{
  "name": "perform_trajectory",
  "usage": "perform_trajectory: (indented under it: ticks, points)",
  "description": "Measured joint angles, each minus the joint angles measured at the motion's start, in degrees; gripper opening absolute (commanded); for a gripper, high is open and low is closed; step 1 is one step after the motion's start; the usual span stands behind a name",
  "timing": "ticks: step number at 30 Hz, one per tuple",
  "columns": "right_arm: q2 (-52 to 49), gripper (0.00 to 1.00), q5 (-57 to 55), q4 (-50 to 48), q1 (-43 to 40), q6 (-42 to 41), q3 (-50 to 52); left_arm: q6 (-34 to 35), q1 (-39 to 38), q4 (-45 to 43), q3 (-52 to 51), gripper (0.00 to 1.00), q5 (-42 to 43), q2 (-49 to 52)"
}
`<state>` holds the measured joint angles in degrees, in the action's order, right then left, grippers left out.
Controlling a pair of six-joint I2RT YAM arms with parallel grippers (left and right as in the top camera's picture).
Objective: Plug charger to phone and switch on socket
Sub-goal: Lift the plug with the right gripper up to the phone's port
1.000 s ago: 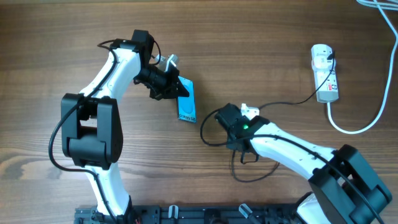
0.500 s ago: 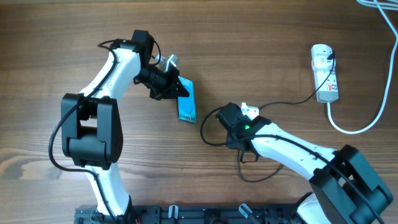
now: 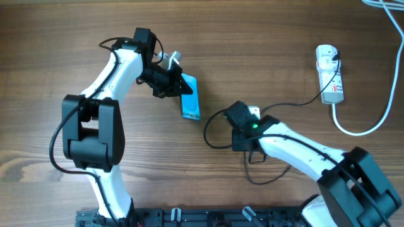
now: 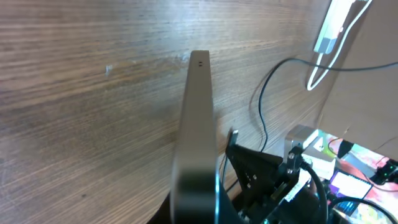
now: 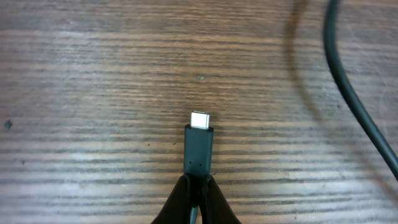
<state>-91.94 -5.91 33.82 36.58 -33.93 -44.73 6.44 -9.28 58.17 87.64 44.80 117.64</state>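
Note:
My left gripper [image 3: 178,85] is shut on the phone [image 3: 189,99], holding its teal-blue screen tilted up off the table. The left wrist view shows the phone [image 4: 198,118] edge-on, rising from the left gripper [image 4: 196,214] at the bottom edge. To the phone's right, my right gripper [image 3: 233,118] is shut on the charger [image 3: 297,104]. In the right wrist view the charger plug [image 5: 199,146] sticks out of the shut right gripper [image 5: 198,190], silver tip forward, just above the wood. The black cable runs to the white socket [image 3: 329,82] at the far right, with a black plug in it.
A thicker white cable [image 3: 379,120] curves from the socket along the right edge. Slack black cable [image 3: 211,135] loops on the table beside and under the right arm. The black right gripper fills the lower right of the left wrist view.
My right gripper has closed on the charger plug. The left gripper still holds the phone at about the same tilt.

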Motion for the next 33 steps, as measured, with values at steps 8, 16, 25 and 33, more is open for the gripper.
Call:
perform_trajectory:
  ticks: [8,16,25,33]
  points:
    - [9.07,0.04,22.43,-2.62,-7.76,13.97,-0.07,2.34,0.00,-5.95,0.00,0.04,1.27,0.00]
    - [11.17,0.04,46.27,-10.67,-8.55,17.73,-0.48,6.56,0.00,-12.46,0.00,0.04,3.78,0.00]
    - [11.17,0.04,51.34,-16.83,-8.55,14.51,0.39,9.44,0.00,-14.47,0.00,0.04,5.90,0.00]
    - [11.17,0.04,52.26,-30.77,-8.50,6.34,8.57,10.27,0.00,-12.98,0.00,0.04,6.12,0.00]
